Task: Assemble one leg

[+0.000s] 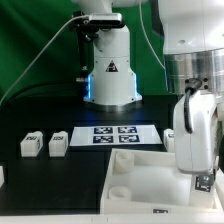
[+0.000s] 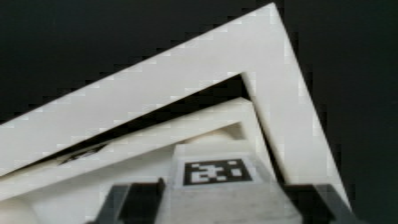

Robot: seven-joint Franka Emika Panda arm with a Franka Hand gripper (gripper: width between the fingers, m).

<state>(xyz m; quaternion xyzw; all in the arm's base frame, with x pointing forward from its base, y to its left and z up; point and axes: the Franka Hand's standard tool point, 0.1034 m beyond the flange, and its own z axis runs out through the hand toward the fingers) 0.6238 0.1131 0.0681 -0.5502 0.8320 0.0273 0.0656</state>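
In the wrist view a leg (image 2: pixel 215 170) is seen between the two dark fingers (image 2: pixel 217 200), its tagged face turned to the camera and its long axis running away from the fingers, toward 12 o'clock, over the corner of the white tray (image 2: pixel 267 90). The fingers are judged to be closed narrowly on this leg, though the contact itself is hidden at the frame's edge.

In the exterior view the gripper (image 1: pixel 200 160) hangs at about 4 o'clock, above the tray (image 1: pixel 130 180). Two spare legs (image 1: pixel 44 143) are left on the counter (image 1: pixel 20 110) at 9 o'clock, well apart from the fingers, beside the marker board (image 1: pixel 115 135). The coming move is judged to be opening the fingers to let go of the held leg at the tray's corner.
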